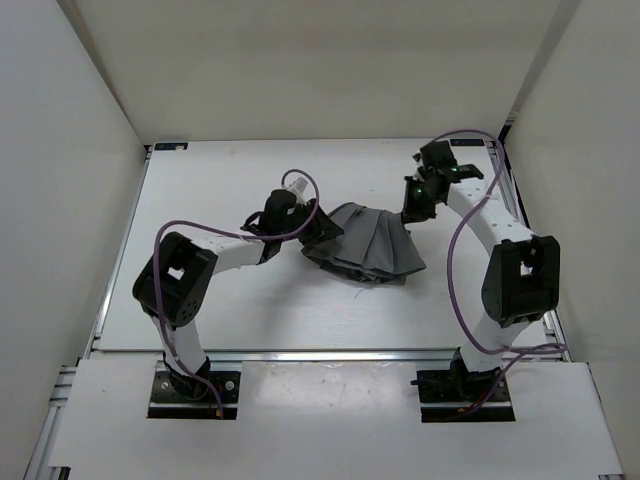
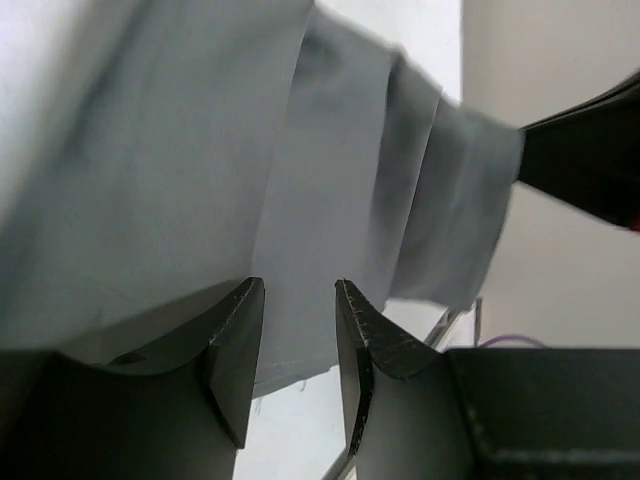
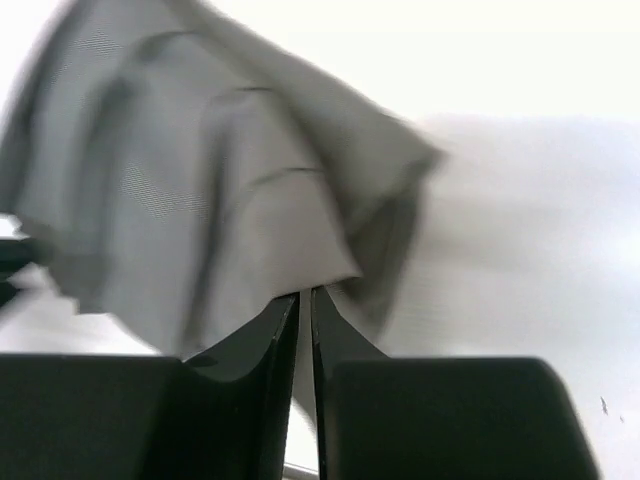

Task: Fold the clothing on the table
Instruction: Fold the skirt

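The clothing [image 1: 368, 247] is a dark grey garment bunched into a fan of pleats near the middle of the white table [image 1: 220, 310]. My left gripper [image 1: 322, 230] is at its left edge. In the left wrist view, the left gripper [image 2: 299, 284] is open, and the clothing [image 2: 200, 150] hangs just beyond the tips, its hem showing in the gap. My right gripper [image 1: 412, 208] is at the garment's upper right corner. In the right wrist view, the right gripper [image 3: 305, 293] is shut on a thin fold of the clothing [image 3: 200, 180], which drapes away to the left.
White side walls [image 1: 60, 150] enclose the table on the left, back and right. Metal rails [image 1: 120, 260] run along its edges. Purple cables [image 1: 455, 250] loop off both arms. A dark part of the right arm [image 2: 590, 160] shows behind the cloth in the left wrist view.
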